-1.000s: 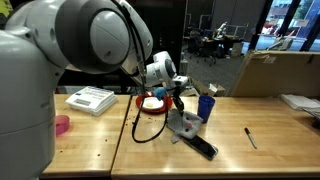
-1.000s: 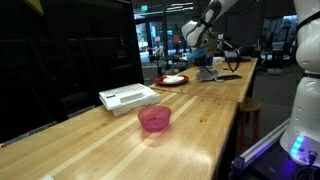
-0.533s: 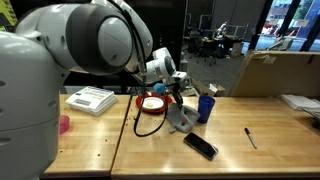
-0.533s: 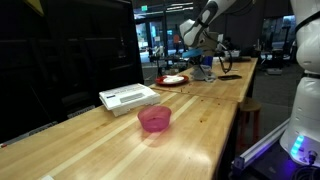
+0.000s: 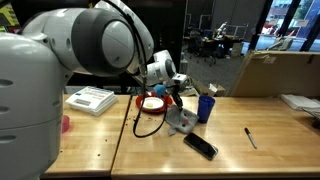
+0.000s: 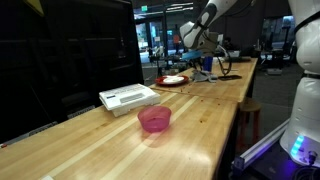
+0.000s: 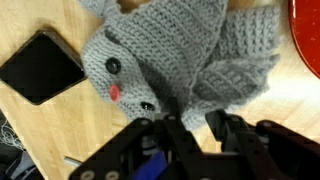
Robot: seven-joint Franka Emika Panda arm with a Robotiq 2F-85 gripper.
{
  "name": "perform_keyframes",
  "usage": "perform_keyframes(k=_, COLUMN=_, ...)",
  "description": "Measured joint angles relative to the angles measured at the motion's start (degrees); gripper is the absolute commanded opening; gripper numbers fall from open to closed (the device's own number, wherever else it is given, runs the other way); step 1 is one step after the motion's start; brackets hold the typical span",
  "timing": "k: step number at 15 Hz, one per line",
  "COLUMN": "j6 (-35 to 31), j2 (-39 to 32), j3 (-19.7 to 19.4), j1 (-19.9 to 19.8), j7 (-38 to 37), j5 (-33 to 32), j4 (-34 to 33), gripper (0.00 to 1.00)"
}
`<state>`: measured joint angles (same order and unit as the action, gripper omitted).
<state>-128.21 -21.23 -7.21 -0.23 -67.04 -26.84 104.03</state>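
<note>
My gripper [image 7: 205,135] is opening at the lower edge of a grey crocheted toy animal [image 7: 170,55] with black eyes and a pink nose. The fingers are letting go of a flap of the knit just above the wooden table. In an exterior view the gripper [image 5: 176,102] is over the toy [image 5: 181,121] at the table's middle; it shows far off in the other exterior view [image 6: 205,62]. A black phone [image 7: 42,67] lies flat beside the toy, also in an exterior view [image 5: 200,146]. A red plate rim [image 7: 305,40] is at the wrist view's edge.
A blue cup [image 5: 205,107] stands just behind the toy. A red plate [image 5: 152,103] with something white on it lies beside it and a black cable loop [image 5: 145,126] hangs from my arm. A pen [image 5: 250,137], a white box [image 5: 90,99], a pink bowl [image 6: 154,118] and a cardboard box [image 5: 270,70] are around.
The toy has come off the phone and moved back toward the plate with the gripper in the first half second. The phone now lies uncovered. Little has moved since.
</note>
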Motion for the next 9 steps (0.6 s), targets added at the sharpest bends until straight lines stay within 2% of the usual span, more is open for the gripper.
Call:
perform_keyframes(k=5, j6=0.0, j2=0.1, j3=-0.1, j1=1.5, j7=0.5, j5=-1.0, j4=0.0, gripper=0.99)
perform_keyframes(k=9, j6=0.1, j2=0.7, j3=-0.2, j1=3.5, j7=0.2, j5=-3.4, j4=0.1, gripper=1.0)
